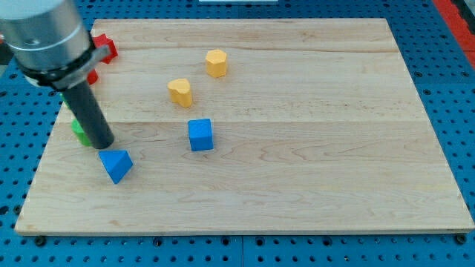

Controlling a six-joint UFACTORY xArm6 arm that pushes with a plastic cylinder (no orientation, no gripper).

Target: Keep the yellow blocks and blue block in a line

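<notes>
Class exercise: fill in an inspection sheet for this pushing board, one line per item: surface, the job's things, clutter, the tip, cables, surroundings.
Surface: wooden board, pale planks, lying flat.
Job's things: yellow hexagonal block toward the view's top; yellow heart-like block below and left of it; blue cube below those, the three in a rough sideways V; blue triangular block apart at the lower left.
Clutter: red block at the top-left edge; green block partly hidden behind the rod.
Tip: my tip sits just behind the blue triangular block.
Cables: nothing seen.
Surroundings: blue perforated base around the board.
</notes>
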